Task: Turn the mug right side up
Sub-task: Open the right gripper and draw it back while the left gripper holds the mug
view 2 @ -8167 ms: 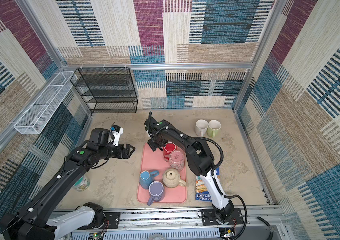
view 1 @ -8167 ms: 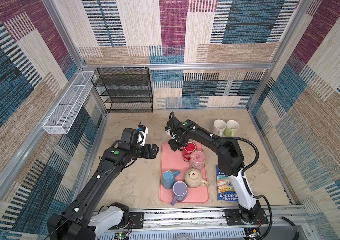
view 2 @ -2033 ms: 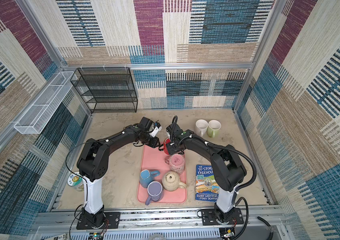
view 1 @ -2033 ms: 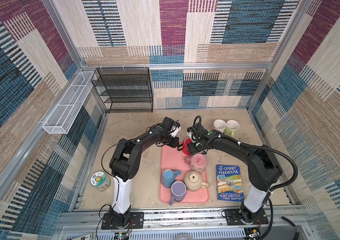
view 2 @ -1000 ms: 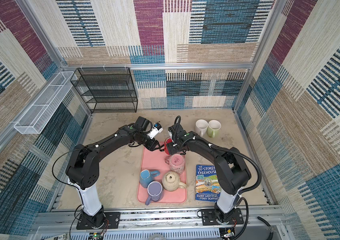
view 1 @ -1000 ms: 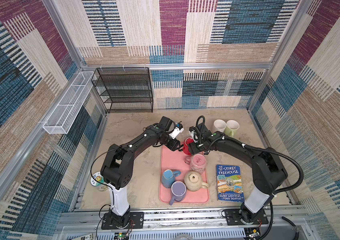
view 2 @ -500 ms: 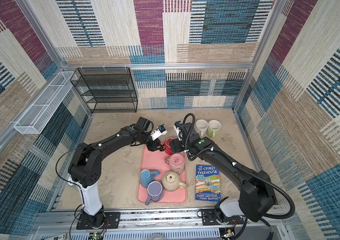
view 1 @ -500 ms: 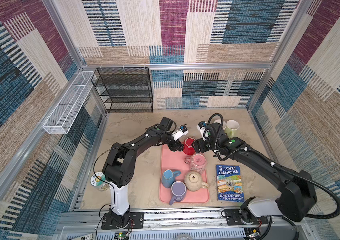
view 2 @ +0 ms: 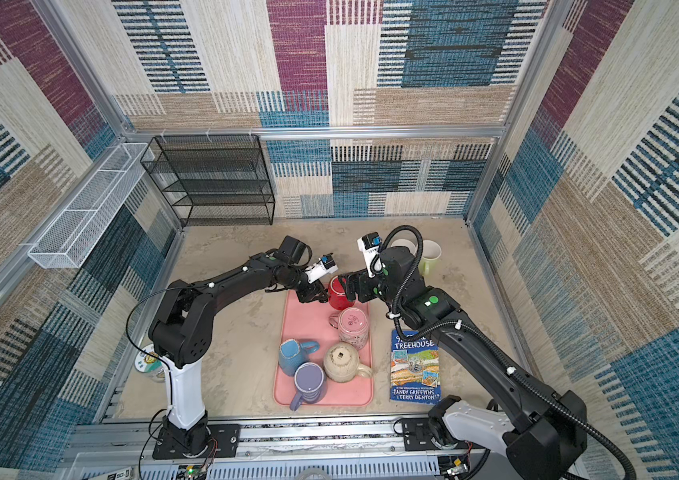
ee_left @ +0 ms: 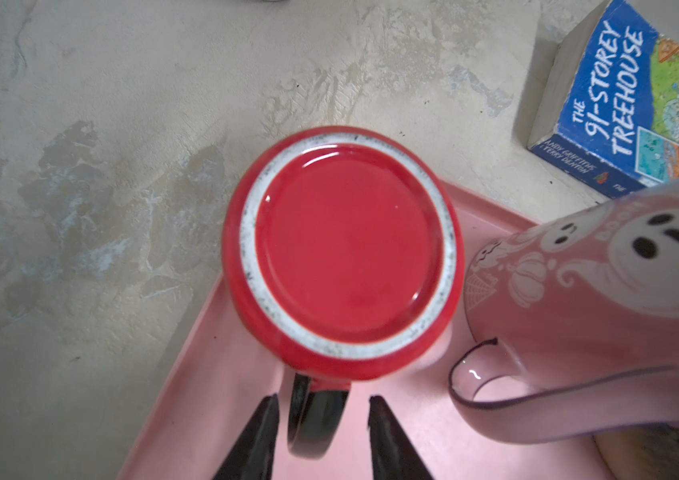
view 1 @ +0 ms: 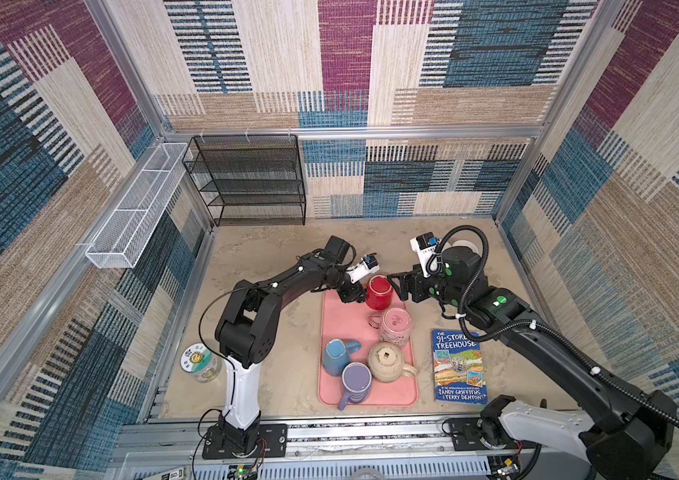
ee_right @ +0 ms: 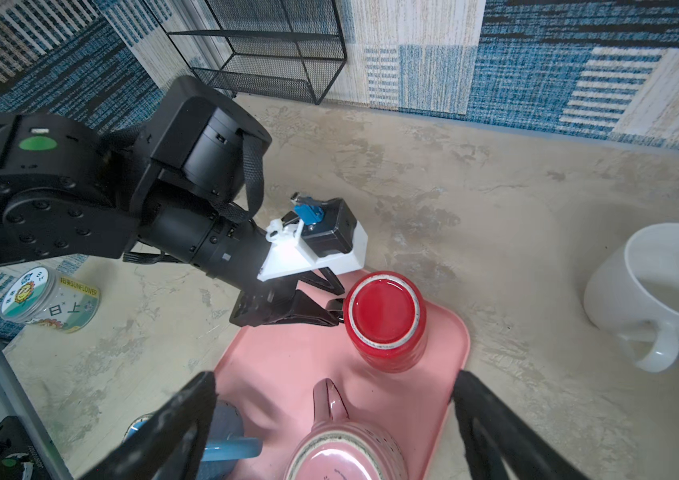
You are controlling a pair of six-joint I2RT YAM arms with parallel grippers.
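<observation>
At the far corner of the pink tray (view 1: 339, 332), the red mug (view 1: 378, 291) stands base up and mouth down, its black handle (ee_left: 312, 432) pointing toward the left arm. Over the last second the right claw (ee_right: 333, 376) has drawn back from the mug's side. It now hangs spread wide, clear of the mug, with nothing held between its fingers. Meanwhile the left claw (ee_left: 323, 399) has narrowed about the handle. In the left wrist view its two fingers flank the loop, one on each side, with a sliver of tray showing in each gap, so it is partly open and not yet clamped. I read this as the job passing to the left arm, which looks set to turn the mug by its handle alone. The mug is still inverted, so the main work of the task lies ahead. The pink mug (view 1: 396, 326) stands close beside the red one, and a handle grip resists twisting poorly, so the lift will probably need to clear that neighbour before any roll.
</observation>
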